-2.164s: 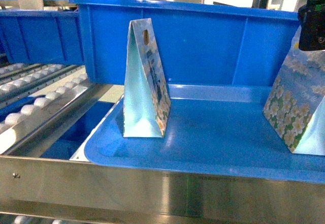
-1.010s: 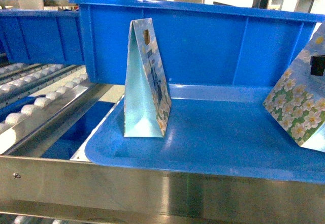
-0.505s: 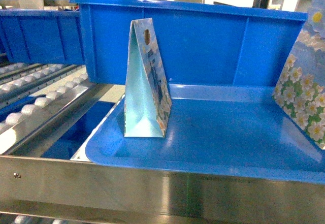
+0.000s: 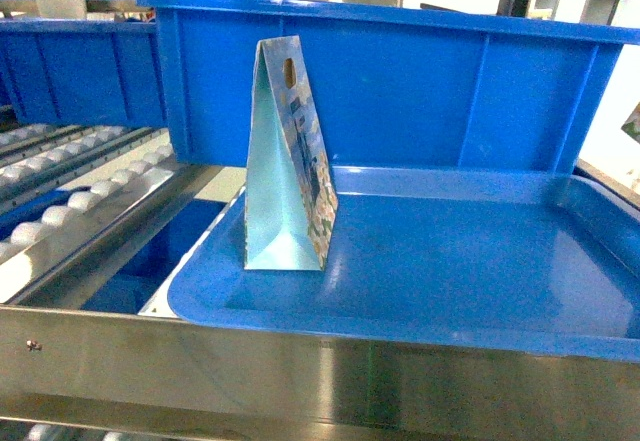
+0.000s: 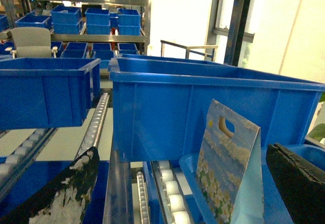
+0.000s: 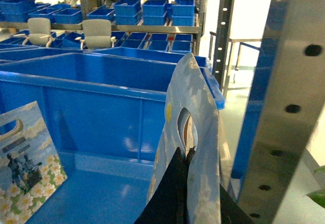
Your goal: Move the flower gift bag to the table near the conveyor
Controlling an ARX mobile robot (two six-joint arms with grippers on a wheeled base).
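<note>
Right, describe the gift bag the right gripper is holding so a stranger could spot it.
Start at the big blue bin on the conveyor rack. Right of it, the flower gift bag hangs off the tray, pinched near its handle cutout by the right gripper. The other bag stands on the blue tray.

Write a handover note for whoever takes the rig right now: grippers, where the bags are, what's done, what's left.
Right gripper: shut on the top of one flower gift bag by its handle cutout, lifted beside a steel upright; only a sliver shows at the head view's right edge.
Left gripper: open, holding nothing, facing the second flower gift bag.
That second bag stands upright on the blue tray, in front of a blue bin.
Done: one bag picked off the tray.
Left: carry it to the table, not in view, and set it down.
</note>
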